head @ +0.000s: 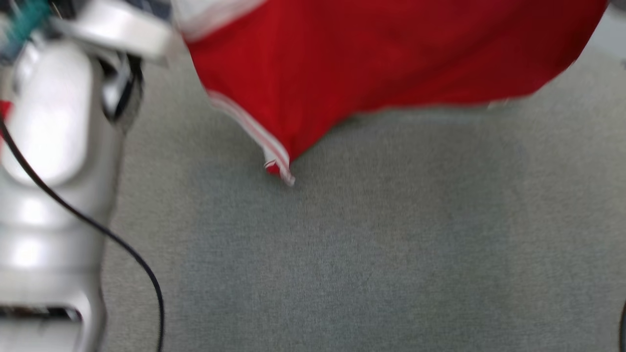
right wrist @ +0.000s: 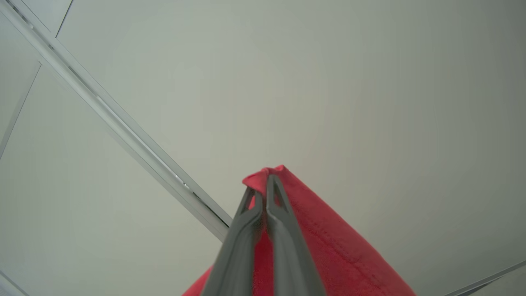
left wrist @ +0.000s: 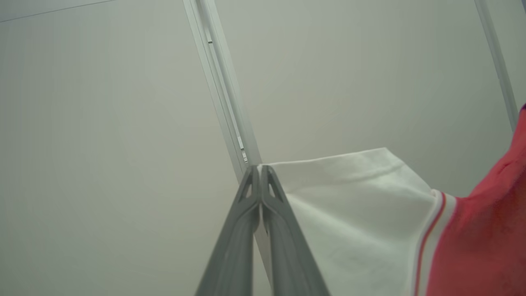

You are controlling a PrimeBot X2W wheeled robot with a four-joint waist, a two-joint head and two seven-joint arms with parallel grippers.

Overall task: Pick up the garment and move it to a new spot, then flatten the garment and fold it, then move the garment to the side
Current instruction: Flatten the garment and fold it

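Observation:
The garment (head: 371, 58) is red with white striped trim and a white panel; it hangs in the air across the top of the head view, one striped corner drooping toward the grey table. My left gripper (left wrist: 259, 168) points up at the ceiling and is shut on the white panel's edge (left wrist: 353, 205). Also pointing upward, my right gripper (right wrist: 265, 181) is shut on a red corner of the garment (right wrist: 328, 246). Both sets of fingers press together with cloth pinched at the tips.
A grey fabric-covered table (head: 367, 254) lies below the garment. My pale left forearm (head: 49, 161) with a black cable (head: 98, 230) rises along the left side of the head view. Ceiling panels and rails (left wrist: 222, 90) fill the wrist views' backgrounds.

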